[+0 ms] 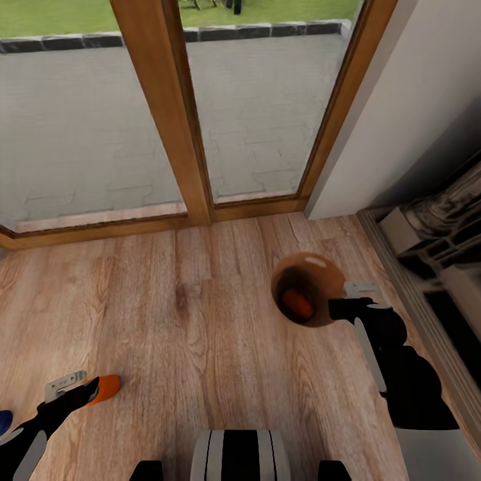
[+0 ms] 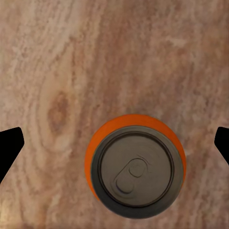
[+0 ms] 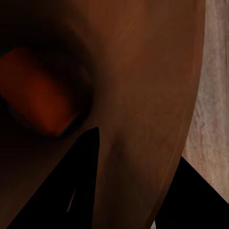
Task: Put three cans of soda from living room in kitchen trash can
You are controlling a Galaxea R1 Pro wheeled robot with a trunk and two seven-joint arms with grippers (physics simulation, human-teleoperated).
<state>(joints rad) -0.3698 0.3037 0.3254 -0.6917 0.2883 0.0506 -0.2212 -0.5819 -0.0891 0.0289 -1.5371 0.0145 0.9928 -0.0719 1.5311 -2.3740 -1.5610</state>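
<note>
My right gripper (image 1: 341,300) is shut on the rim of the tash can (image 1: 319,267), a round bin with a glossy brown inside, held just above the wood floor. One finger (image 3: 86,183) is inside the wall and the other is outside. An orange can of soda (image 1: 297,302) lies inside the bin, also seen in the right wrist view (image 3: 38,93). A second orange can of soda (image 2: 136,167) stands upright on the floor, silvery top up. My left gripper (image 2: 114,143) hangs open over it, fingertips (image 2: 9,145) far apart. In the head view this can (image 1: 107,387) is at the lower left by the left gripper (image 1: 90,389).
Wood-framed glass doors (image 1: 174,113) close off the far side, with paving outside. A white wall (image 1: 414,113) and a dark fireplace surround (image 1: 441,234) stand at the right. A dark blue object (image 1: 3,422) is cut off at the left edge. Open plank floor (image 1: 187,300) lies between the arms.
</note>
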